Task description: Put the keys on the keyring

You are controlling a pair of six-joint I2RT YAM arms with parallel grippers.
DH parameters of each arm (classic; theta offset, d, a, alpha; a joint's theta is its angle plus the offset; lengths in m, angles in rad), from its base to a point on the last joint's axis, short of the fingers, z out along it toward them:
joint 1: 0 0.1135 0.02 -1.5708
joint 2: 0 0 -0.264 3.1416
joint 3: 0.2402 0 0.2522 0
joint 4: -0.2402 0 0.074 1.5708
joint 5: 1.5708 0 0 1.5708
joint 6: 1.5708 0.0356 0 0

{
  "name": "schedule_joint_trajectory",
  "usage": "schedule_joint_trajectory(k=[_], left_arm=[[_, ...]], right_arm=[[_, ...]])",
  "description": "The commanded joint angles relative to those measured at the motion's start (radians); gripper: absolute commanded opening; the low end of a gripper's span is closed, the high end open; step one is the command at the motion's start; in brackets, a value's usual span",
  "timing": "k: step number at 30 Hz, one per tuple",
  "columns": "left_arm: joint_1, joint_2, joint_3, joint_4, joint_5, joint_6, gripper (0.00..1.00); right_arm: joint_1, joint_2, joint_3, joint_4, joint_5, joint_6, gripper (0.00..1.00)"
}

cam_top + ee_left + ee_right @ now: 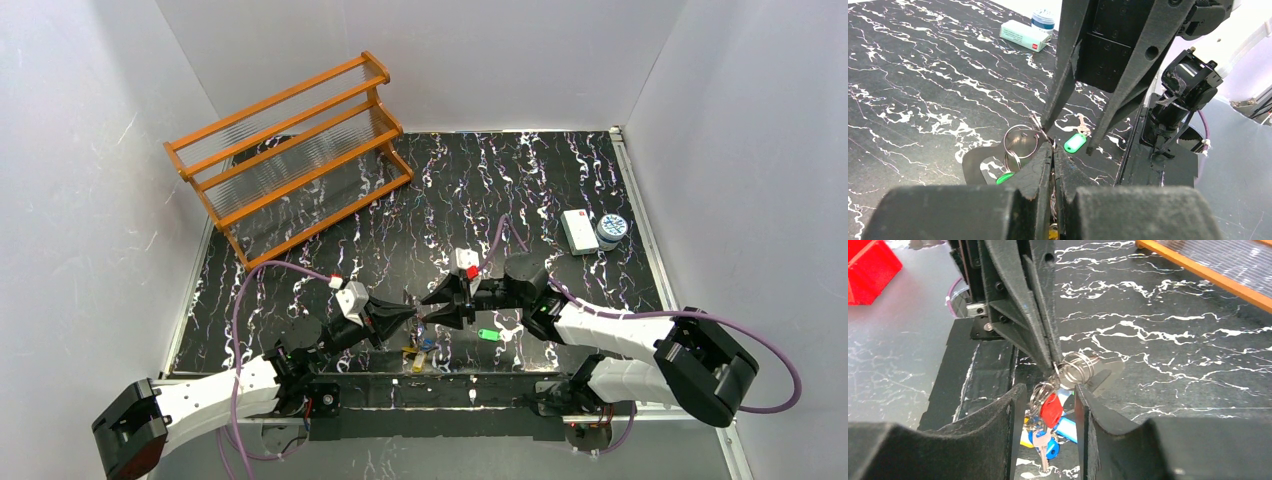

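Left tool [1053,148]: jaws fully closed, tips pinching the wire of the keyring [1079,366], which sticks out just past the tips, above the bench [520,170]. Below that pinch hangs a bunch of keys w/ small rings btwn them: red tag [1050,409] on top, blue tag [1050,449] and yellow tag [1025,439] lower. Can't tell if the lowest ones touch the bench. Right tool [1048,390] meets the left tool tip to tip, jaws roughly half apart, nothing gripped. Its fingers [1063,95] come down either side of the left tool's tips, one ending just beside the keyring. A loose green-tag key [1075,142] lies flat on the bench near the right tool, apart from the bunch. Well away on the right tool's side, far back: white box [579,230] w/ a round tub [611,228] just beside it. Far back on the left tool's side: wooden rack [290,150].
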Motion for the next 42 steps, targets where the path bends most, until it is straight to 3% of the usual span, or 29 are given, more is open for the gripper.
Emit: schedule_joint_trajectory(k=[1, 6, 12, 24, 32, 40, 42], left_arm=[[-0.003, -0.009, 0.012, 0.060, 0.013, -0.008, 0.00], [-0.003, -0.009, 0.016, 0.063, 0.013, -0.003, 0.00], [-0.003, -0.015, 0.011, 0.064, 0.010, -0.004, 0.00], [-0.004, -0.021, 0.001, 0.069, 0.005, -0.008, 0.00], [-0.003, -0.022, -0.002, 0.072, 0.005, -0.009, 0.00], [-0.003, -0.040, -0.007, 0.071, 0.007, -0.009, 0.00], [-0.002, -0.058, -0.007, 0.062, 0.011, -0.010, 0.13]], right_arm=[[-0.002, 0.005, 0.013, 0.083, 0.067, -0.004, 0.49], [-0.003, 0.036, 0.023, 0.117, 0.011, 0.018, 0.46], [-0.002, 0.058, 0.027, 0.137, -0.065, 0.032, 0.32], [-0.002, 0.077, 0.041, 0.187, -0.091, 0.076, 0.30], [-0.002, 0.107, 0.054, 0.219, -0.122, 0.110, 0.03], [-0.002, 0.073, 0.072, 0.139, -0.107, 0.070, 0.01], [-0.003, 0.052, 0.085, 0.066, -0.090, 0.035, 0.01]])
